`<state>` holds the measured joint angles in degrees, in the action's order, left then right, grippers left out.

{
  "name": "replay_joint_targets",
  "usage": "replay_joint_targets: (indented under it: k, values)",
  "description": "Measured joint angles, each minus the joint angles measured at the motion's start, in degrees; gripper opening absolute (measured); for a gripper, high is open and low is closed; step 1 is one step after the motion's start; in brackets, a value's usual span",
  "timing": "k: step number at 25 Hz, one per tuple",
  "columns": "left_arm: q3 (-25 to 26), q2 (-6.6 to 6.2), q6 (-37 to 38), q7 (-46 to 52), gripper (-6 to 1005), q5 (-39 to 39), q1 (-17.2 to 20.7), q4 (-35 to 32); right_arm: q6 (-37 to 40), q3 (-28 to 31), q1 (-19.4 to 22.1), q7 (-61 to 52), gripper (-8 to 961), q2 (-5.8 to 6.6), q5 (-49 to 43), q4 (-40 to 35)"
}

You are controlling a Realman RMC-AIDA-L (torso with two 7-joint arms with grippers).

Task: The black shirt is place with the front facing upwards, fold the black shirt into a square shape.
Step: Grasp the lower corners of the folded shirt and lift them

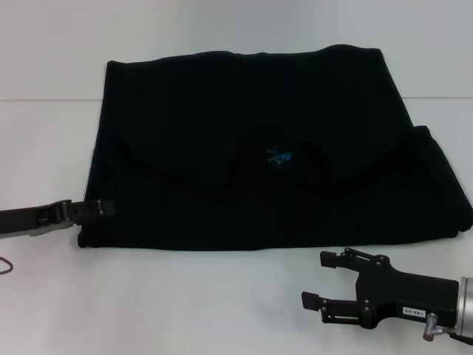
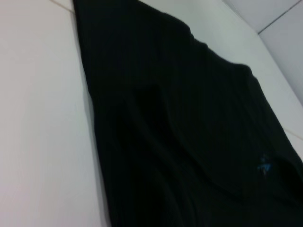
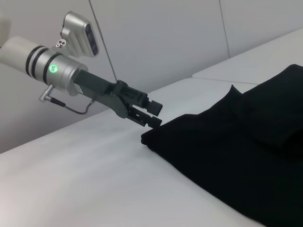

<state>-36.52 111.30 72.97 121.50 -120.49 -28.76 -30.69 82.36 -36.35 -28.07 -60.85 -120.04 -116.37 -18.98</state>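
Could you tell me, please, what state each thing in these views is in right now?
black shirt: lying flat on the table, folded into a wide rectangle, blue label facing up.
left gripper: at the shirt's near left corner, low over the table.
right gripper: open, empty, just off the shirt's near edge.
table: white, bearing the shirt.
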Motion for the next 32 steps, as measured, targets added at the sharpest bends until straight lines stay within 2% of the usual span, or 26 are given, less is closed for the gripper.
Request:
replay_joint_targets:
  k: [7, 25, 32]
  values:
    - [-1.04, 1.17, -1.15, -0.09, 740, -1.31, -0.57, -0.13, -0.15, 0.02, -0.25, -0.06, 926, -0.02, 0.01, 0.04]
    - [-1.17, 1.09, -2.40, -0.52, 715, -1.33, 0.19, -1.13, -0.90, 0.28, -0.67, -0.56, 924, -0.01, 0.00, -0.01]
    - [-3.32, 1.45, -1.61, -0.37, 695, -1.32, -0.06, -1.02, -0.75, 0.25, -0.67, -0.59, 923, -0.01, 0.00, -0.01]
